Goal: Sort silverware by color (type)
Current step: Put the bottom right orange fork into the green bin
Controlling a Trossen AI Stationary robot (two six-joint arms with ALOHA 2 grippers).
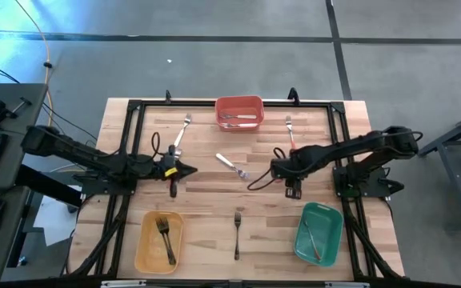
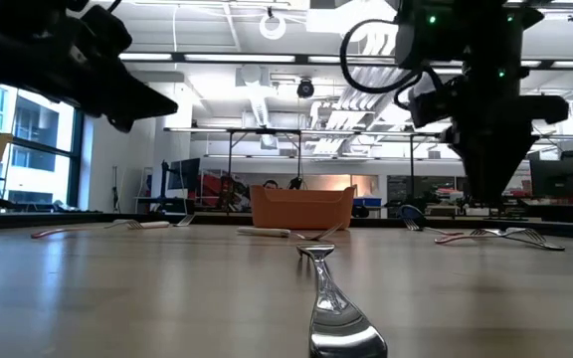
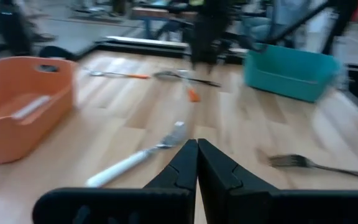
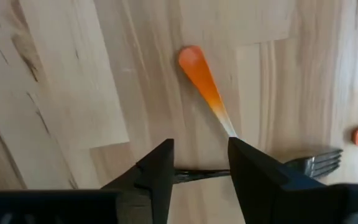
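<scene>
My right gripper is open and points down over two crossed pieces. These are a red-handled one, whose thin neck runs under my right finger, and a black-handled fork lying across below them. I cannot tell whether the fingers touch either. My left gripper is shut and hovers near a white-handled fork that lies flat on the table. More pieces lie flat: a white-handled fork, a red-handled fork and a black-handled fork.
The red bin at the far edge holds white-handled pieces. The yellow bin, near left, holds a black-handled fork. The green bin, near right, holds a red-handled piece. A black frame runs along the table's edges. A white-handled fork lies between the grippers.
</scene>
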